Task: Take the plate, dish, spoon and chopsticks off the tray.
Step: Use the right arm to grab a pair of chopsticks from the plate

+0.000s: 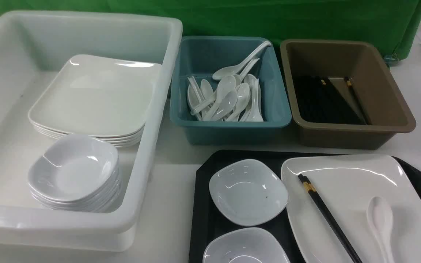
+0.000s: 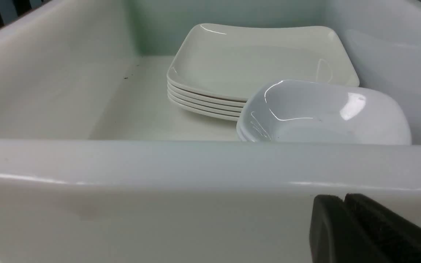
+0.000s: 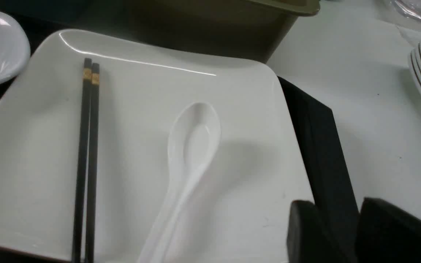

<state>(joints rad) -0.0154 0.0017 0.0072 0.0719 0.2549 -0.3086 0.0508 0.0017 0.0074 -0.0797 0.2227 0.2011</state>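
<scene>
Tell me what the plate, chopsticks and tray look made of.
Plate: glossy white, melamine or glazed ceramic; sharp light streaks.
Chopsticks: satin black with gold bands, plastic or lacquered wood, cannot tell.
Tray: dull black plastic, seemingly; no glare.

At ten o'clock sits a big white tub [image 1: 49, 221], with a stack of square plates [image 1: 97, 96] toward its twelve and a stack of small bowls [image 1: 75, 171] toward its six. At twelve stands a teal bin [image 1: 232, 133] of loose white spoons [image 1: 228, 98], and at one a brown bin [image 1: 342, 137] holding black sticks [image 1: 323, 100].
</scene>
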